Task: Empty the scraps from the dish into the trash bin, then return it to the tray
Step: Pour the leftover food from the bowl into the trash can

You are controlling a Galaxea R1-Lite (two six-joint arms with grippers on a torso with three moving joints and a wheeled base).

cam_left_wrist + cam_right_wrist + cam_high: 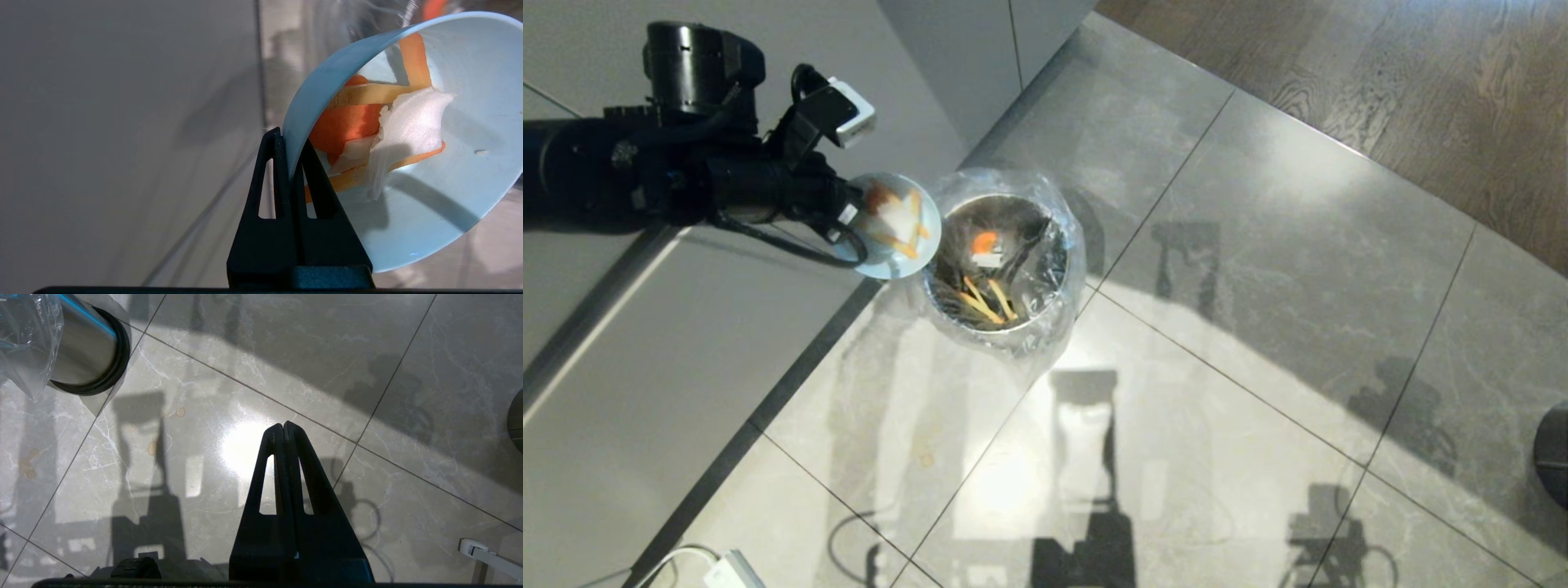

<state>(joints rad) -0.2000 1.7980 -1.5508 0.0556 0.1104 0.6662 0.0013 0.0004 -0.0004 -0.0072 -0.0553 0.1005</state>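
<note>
Head view shows the left gripper (849, 214) holding the dish (894, 226) roughly level just beside the trash bin (999, 263), scraps (900, 220) still inside. Tip it over the bin's mouth so nothing lands on the floor. Jaws are clamped on the dish's rim; the right gripper (284, 426) hangs closed, empty.

The pale blue dish (449, 171) is held roughly level, its rim pinched between the left fingers (286, 179). Orange and yellow scraps (367, 118) with a white lump cling inside, just beyond the fingertips. The bag-lined metal bin (1001, 257) sits directly past the dish.
</note>
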